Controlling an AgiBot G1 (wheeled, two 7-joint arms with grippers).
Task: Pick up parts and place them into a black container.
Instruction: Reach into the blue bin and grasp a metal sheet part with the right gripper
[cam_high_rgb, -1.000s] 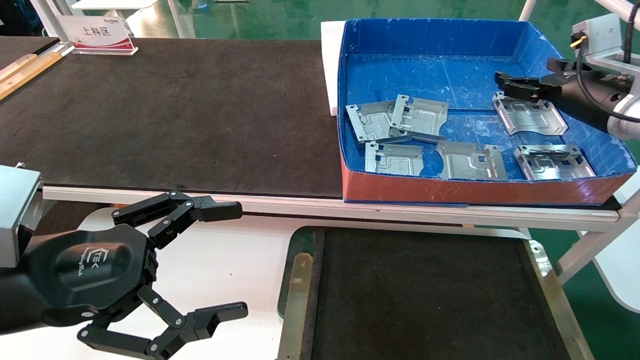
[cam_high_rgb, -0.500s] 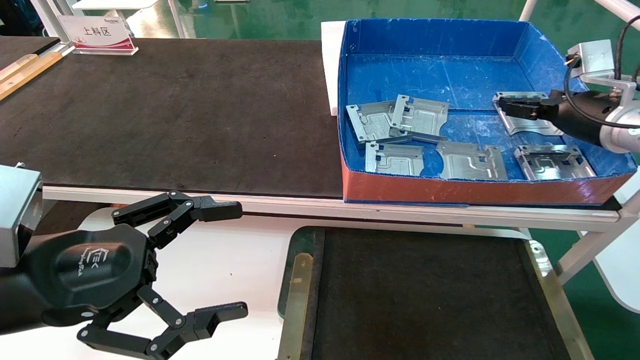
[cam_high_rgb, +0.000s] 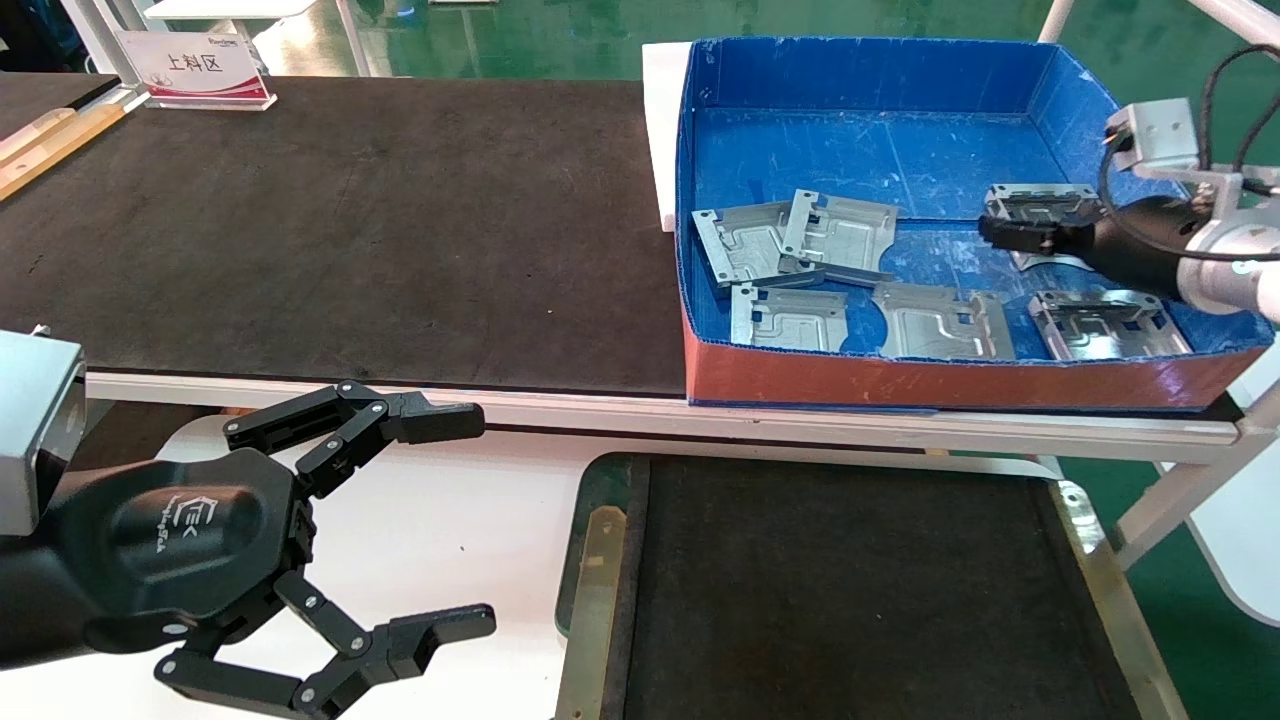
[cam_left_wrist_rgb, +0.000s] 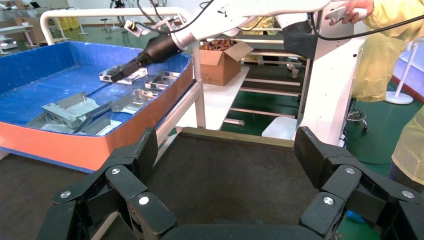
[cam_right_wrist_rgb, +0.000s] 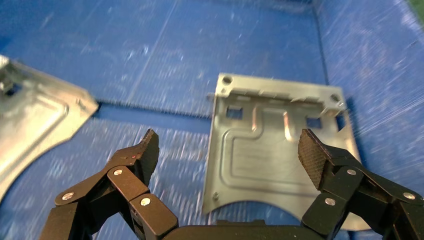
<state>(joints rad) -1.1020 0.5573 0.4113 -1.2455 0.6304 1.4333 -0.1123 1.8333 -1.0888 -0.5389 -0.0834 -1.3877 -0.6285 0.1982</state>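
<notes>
Several silver-grey stamped parts lie in the blue-walled box: two overlapping (cam_high_rgb: 745, 243) (cam_high_rgb: 840, 232), three along the front (cam_high_rgb: 788, 317) (cam_high_rgb: 940, 320) (cam_high_rgb: 1105, 325), one at the back right (cam_high_rgb: 1040, 198). My right gripper (cam_high_rgb: 992, 230) is open and low over that back-right part, whose plate (cam_right_wrist_rgb: 270, 145) lies flat between the jaws (cam_right_wrist_rgb: 230, 150). The black container (cam_high_rgb: 850, 590) with green rim and brass rails sits near me and holds nothing. My left gripper (cam_high_rgb: 475, 520) is open and empty beside it, also seen in the left wrist view (cam_left_wrist_rgb: 227, 150).
The blue box has a red front wall (cam_high_rgb: 950, 375) and stands on the long black mat (cam_high_rgb: 350, 220). A white sign (cam_high_rgb: 195, 65) stands at the far left. A person in yellow (cam_left_wrist_rgb: 395, 60) stands beyond the right arm's white base.
My right gripper has dropped from above the box's back right down onto the back-right part, staying open. The left arm has not moved.
</notes>
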